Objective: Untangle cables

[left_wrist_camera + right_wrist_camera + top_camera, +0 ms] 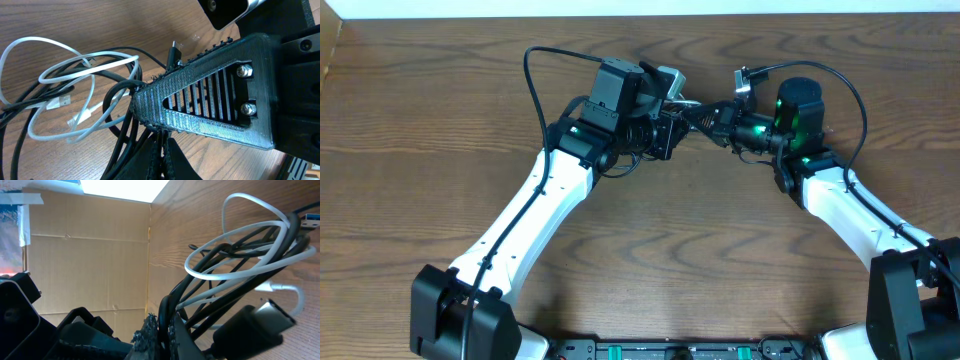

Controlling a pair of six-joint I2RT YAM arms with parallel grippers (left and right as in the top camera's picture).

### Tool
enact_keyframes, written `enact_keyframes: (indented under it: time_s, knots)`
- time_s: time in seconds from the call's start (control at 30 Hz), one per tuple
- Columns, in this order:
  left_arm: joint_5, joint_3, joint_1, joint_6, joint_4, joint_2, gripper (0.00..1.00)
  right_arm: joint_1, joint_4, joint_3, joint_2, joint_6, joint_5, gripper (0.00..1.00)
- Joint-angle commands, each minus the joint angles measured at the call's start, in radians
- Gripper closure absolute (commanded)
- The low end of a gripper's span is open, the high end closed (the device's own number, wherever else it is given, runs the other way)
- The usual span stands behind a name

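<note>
Cables (235, 280) in one knot, white looped through black, between arms at far middle of table (420, 150). Left gripper (150, 122) clenched on black strands; right gripper (162, 325) likewise. Nothing separated yet.

No text, label, brand, number or sign can be read in any of the three views.
</note>
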Motion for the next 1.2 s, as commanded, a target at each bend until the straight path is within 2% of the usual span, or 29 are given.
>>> enact_keyframes:
  time_s: [0.0, 0.17, 0.47, 0.63, 0.83, 1.03, 1.1, 1.17]
  knots:
    - [-0.009, 0.014, -0.004, -0.005, -0.001, 0.008, 0.92, 0.004, 0.007, 0.019, -0.022, -0.015, -0.005, 0.99]
    - [-0.009, 0.014, -0.004, -0.005, -0.030, 0.008, 0.92, -0.010, -0.063, 0.019, -0.022, -0.102, 0.082, 0.99]
    - [-0.017, 0.014, -0.004, 0.047, -0.099, 0.008, 0.92, -0.020, -0.375, 0.019, -0.022, -0.256, 0.245, 0.99]
    - [-0.081, 0.014, -0.004, 0.049, -0.127, 0.008, 0.92, -0.019, -0.586, 0.019, -0.022, -0.325, 0.357, 0.99]
    - [-0.085, 0.014, -0.004, 0.049, -0.127, 0.008, 0.92, 0.019, -0.786, 0.019, -0.022, -0.396, 0.507, 0.99]
    - [-0.085, 0.014, -0.004, 0.048, -0.127, 0.008, 0.92, 0.064, -0.824, 0.019, -0.022, -0.422, 0.592, 0.99]
    - [-0.084, 0.014, -0.004, 0.048, -0.127, 0.008, 0.92, 0.077, -0.830, 0.019, -0.022, -0.424, 0.615, 0.96]
    - [-0.084, 0.014, -0.004, 0.048, -0.127, 0.008, 0.92, 0.089, -0.840, 0.019, -0.022, -0.424, 0.654, 0.78]
